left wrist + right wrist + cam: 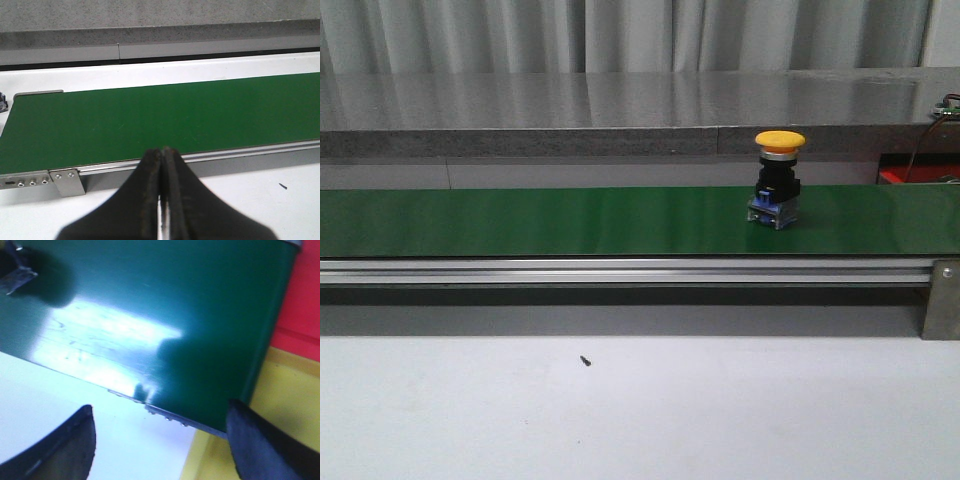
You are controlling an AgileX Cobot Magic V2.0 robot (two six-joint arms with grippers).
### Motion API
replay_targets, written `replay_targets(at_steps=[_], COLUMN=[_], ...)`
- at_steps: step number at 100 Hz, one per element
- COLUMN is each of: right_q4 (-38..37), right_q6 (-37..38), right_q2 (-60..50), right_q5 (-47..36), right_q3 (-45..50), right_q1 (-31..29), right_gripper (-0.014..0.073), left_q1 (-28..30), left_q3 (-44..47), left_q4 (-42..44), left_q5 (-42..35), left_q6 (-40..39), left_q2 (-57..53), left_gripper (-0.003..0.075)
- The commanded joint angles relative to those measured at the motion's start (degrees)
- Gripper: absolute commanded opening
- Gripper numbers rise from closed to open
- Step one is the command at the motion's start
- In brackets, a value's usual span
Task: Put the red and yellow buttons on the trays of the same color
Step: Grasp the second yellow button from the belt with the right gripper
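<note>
Yellow button (778,180) stands upright on green belt (570,220), right of centre, untouched, so pick not begun. Left gripper (163,155) jaws together; right gripper (160,440) jaws apart above belt end near yellow tray (280,405). Next, prob right arm: reach over, close on button body.

You see a yellow push button (778,179) standing upright on the green conveyor belt (570,220), toward its right end. A metal rail (620,271) runs along the belt's near edge, and a small dark speck (585,360) lies on the white table (640,420).
</note>
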Motion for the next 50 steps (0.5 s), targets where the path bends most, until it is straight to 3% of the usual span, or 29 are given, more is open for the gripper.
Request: replay_targets(at_steps=[1,24,50], right_q4=[1.45,1.45,2.27], right_q6=[-2.46,-5.48,-5.42], right_q2=[-2.38,-0.41,6.44], right_q5=[-2.48,-5.66,-4.37], right_q3=[-1.83,-3.54,-10.80], right_q1=[2.68,9.91,12.84], right_gripper=[0.0545,0.0545,0.0545], left_q1=[-0.45,-0.45,-0.45], left_q3=[-1.72,-1.72,-1.72], left_q4=[-0.90,-0.90,-0.90], left_q5=[-3.89,-3.89,-3.89], left_q6=[-0.05,-0.05,-0.05], left_q2=[0.06,0.06,0.06], left_gripper=[-0.0020,-0.0020,-0.0020])
